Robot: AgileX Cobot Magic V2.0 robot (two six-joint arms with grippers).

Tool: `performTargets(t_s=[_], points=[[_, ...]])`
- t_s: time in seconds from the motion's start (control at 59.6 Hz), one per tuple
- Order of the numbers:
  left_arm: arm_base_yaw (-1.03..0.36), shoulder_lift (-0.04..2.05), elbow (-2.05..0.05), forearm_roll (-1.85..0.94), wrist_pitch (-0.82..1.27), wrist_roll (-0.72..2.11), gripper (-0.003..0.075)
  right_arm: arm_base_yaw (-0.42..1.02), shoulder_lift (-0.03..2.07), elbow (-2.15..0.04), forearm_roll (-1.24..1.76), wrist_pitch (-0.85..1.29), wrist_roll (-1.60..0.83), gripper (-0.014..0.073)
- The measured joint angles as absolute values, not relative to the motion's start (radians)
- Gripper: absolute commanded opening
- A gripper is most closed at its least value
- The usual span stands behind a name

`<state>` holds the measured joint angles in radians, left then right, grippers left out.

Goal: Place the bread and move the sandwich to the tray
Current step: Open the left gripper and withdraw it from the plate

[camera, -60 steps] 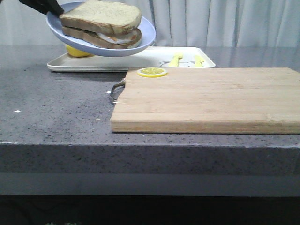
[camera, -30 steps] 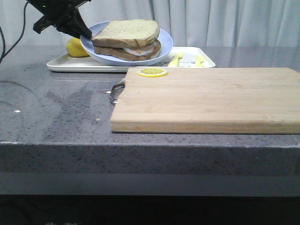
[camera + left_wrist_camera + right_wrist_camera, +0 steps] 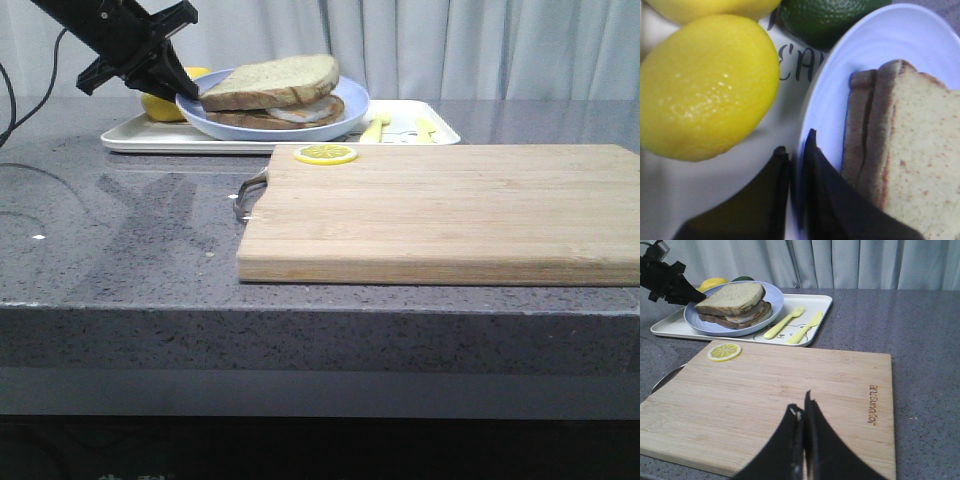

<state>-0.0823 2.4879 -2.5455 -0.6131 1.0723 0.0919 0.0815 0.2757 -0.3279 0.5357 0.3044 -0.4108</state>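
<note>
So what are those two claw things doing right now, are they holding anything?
Left gripper: slightly open and opening at the rim of the blue plate that carries the sandwich.
Right gripper: shut, holding nothing, above the cutting board.

A grey speckled surface (image 3: pixel 120 250) carries a wooden board (image 3: pixel 440 210) in front and a white tray (image 3: pixel 200 140) behind it.

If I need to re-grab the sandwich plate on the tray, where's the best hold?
Take the plate by its thin upturned rim, one jaw above and one below, likely from the robot's left, where the left gripper is now. The lemon crowds that side, and the fork lies on the other.
</note>
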Motion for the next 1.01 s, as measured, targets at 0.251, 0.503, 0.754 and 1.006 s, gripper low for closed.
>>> performTargets(t_s=[0.251,0.503,0.754,1.006], points=[[-0.082,2.488,-2.549,-0.618,1.088,0.092,0.0321,0.082,0.276,-0.328,0.536,0.304,-0.411,-0.0067],[-0.070,2.488,-2.661,-0.618,1.172,0.092,0.0098,0.082,0.276,-0.328,0.536,0.304,-0.411,-0.0067],[-0.068,2.486,-2.817,-0.590,1.253,0.092,-0.0019,0.082,0.276,-0.328,0.536,0.304,-0.411,-0.0067],[-0.150,2.432,-2.842,-0.252,1.265,0.080,-0.0019,0.082,0.276,-0.328,0.536,0.304,-0.411,-0.0067]])
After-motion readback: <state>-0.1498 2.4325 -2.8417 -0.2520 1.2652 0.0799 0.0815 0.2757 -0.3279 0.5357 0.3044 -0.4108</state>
